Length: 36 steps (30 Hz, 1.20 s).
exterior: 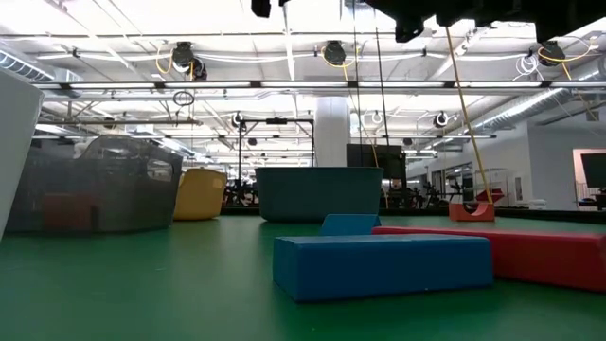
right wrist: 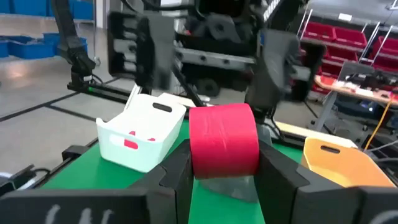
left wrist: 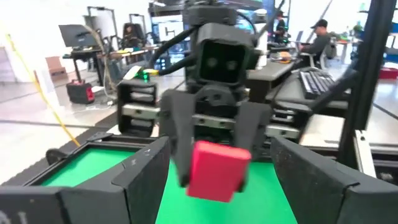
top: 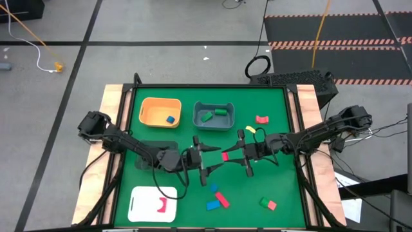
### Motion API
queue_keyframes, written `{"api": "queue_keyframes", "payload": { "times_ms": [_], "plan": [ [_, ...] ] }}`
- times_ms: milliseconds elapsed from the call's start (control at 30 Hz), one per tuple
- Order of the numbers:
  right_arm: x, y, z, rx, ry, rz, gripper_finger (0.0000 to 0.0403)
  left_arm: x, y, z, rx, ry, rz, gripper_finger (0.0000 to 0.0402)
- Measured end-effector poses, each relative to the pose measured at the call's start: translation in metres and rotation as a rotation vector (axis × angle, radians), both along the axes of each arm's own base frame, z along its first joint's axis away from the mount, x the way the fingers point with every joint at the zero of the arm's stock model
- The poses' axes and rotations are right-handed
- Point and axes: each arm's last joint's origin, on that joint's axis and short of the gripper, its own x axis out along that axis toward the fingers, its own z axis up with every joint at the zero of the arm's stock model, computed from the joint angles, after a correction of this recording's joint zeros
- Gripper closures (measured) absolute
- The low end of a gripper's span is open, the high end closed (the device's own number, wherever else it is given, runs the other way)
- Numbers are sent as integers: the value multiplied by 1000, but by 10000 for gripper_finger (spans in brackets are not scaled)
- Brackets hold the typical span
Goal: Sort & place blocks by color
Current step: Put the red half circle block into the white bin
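Clamped between both fingers of my right gripper [right wrist: 224, 163] sits a red block [right wrist: 224, 140], lifted above the green table [top: 283, 187]. It looks light, rigid and smooth, best pinched on flat faces. Facing me, my left gripper [top: 205, 159] waits, fingers spread wide.

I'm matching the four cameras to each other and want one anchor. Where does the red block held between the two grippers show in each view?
High view: red block at table centre, between both grippers.
Low view: not in it; the arms only enter at the top.
Left wrist view: low centre, held by the facing right gripper.
Right wrist view: centre, between this arm's fingers.
Shared landmark: the orange bin, also in the right wrist view.
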Motion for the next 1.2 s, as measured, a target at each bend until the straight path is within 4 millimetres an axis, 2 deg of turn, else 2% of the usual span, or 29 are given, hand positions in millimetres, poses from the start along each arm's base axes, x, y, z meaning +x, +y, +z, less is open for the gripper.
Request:
{"api": "queue_keyframes", "payload": {
  "times_ms": [133,333,600,967,1200],
  "plan": [
    [0,0,1,0,-6,2,285,2,6,0,4,1,18,122],
    [0,0,5,17,-52,3,285,4,11,-2,142,45,29,125],
    [0,0,6,20,-56,5,285,6,15,-2,181,44,-12,122],
    [4,1,3,26,-77,-2,285,11,31,-2,32,14,-24,129],
    [8,1,-2,47,-68,-11,285,12,32,-2,49,19,-16,162]
  ]
}}
